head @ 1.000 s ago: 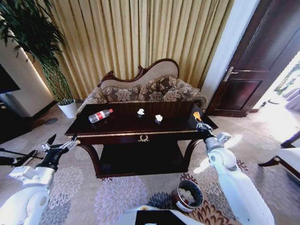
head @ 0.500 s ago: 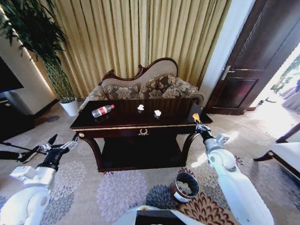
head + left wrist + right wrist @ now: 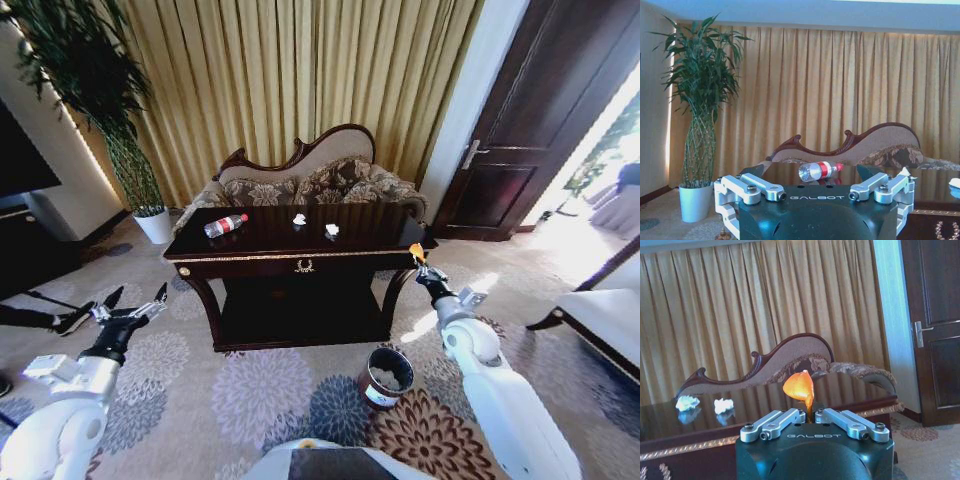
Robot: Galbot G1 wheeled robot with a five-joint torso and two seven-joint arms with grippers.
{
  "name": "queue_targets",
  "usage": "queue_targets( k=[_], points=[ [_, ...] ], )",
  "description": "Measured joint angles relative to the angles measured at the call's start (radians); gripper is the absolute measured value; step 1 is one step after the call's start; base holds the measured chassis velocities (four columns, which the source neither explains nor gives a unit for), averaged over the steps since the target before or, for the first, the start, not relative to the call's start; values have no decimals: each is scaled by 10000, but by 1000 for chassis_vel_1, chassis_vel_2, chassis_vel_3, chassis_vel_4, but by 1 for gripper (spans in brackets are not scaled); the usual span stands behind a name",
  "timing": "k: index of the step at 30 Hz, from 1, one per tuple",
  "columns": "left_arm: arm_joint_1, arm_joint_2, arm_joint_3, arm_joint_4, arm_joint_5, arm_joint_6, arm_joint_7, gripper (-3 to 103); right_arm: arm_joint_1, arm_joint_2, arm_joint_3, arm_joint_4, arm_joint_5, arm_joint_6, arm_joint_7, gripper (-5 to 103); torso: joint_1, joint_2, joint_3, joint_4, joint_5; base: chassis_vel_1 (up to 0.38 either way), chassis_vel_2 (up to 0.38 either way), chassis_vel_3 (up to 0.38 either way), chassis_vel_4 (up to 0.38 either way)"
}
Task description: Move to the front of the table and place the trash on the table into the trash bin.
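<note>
At centre right of the head view, the right gripper (image 3: 417, 262) hovers off the counter's (image 3: 260, 254) right corner, fingers pinching an orange scrap (image 3: 799, 385). The bottle (image 3: 225, 225) lies at the counter's left end, with two white scraps (image 3: 331, 229) mid-counter. The trash bin (image 3: 383, 377) stands on the carpet, lower centre. At lower left, the left gripper (image 3: 130, 304) hangs with fingers spread.

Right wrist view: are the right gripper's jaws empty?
No, the right gripper is shut on an orange scrap sticking up between its jaws.
</note>
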State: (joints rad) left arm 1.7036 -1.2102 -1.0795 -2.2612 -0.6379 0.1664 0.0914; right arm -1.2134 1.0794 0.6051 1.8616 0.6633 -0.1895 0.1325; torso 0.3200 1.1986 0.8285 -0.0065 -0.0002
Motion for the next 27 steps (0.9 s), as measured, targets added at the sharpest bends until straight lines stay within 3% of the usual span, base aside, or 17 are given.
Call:
queue_targets(
  k=[10,18,27],
  points=[
    [40,-53,0,39,22,-124,59,100,-340,731,-472,-1839,-1250,-220,-297,4,13,-10,7,1,3,0,0,0,0],
    [112,-52,-105,55,-6,-230,88,100,-250,787,-580,-3926,-2032,-386,-345,4,5,-5,3,-2,3,0,0,0,0],
    [121,-188,-63,193,-3,-435,214,100,122,849,-588,-6353,-3150,-65,-381,4,6,-6,3,1,1,0,0,0,0]
  ],
)
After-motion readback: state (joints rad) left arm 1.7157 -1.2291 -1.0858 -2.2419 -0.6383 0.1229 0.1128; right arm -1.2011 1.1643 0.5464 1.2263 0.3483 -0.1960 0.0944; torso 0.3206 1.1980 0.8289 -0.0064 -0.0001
